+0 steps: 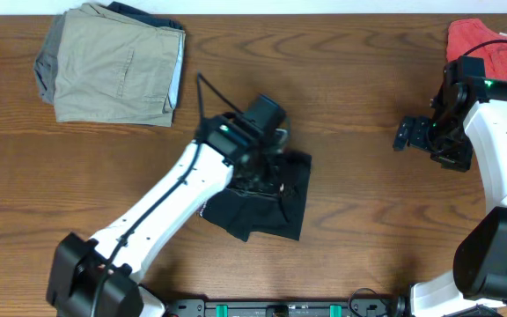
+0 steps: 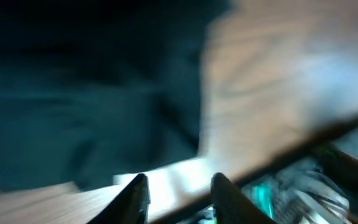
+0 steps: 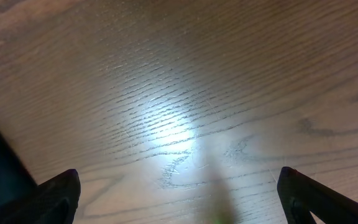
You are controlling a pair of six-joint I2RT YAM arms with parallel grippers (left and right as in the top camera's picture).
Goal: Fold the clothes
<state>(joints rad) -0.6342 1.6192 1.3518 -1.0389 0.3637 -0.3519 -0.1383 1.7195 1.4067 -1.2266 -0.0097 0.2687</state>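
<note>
The black clothes [image 1: 271, 207] lie bunched in a compact folded heap at the middle of the wooden table. In the blurred left wrist view they fill the upper left as a dark mass [image 2: 86, 93]. My left gripper [image 1: 264, 174] hovers over the heap's top edge. Its jaws [image 2: 178, 186] stand a little apart, with only bright table between them and no cloth held. My right gripper [image 1: 401, 135] hangs at the right side, well away from the garment. It is wide open [image 3: 179, 186] above bare wood.
A folded khaki garment [image 1: 113, 62] lies at the back left. A coral-red top [image 1: 491, 48] sits at the back right corner behind the right arm. The table's front edge and the arm base with a teal light [image 2: 263, 196] are close to the left gripper.
</note>
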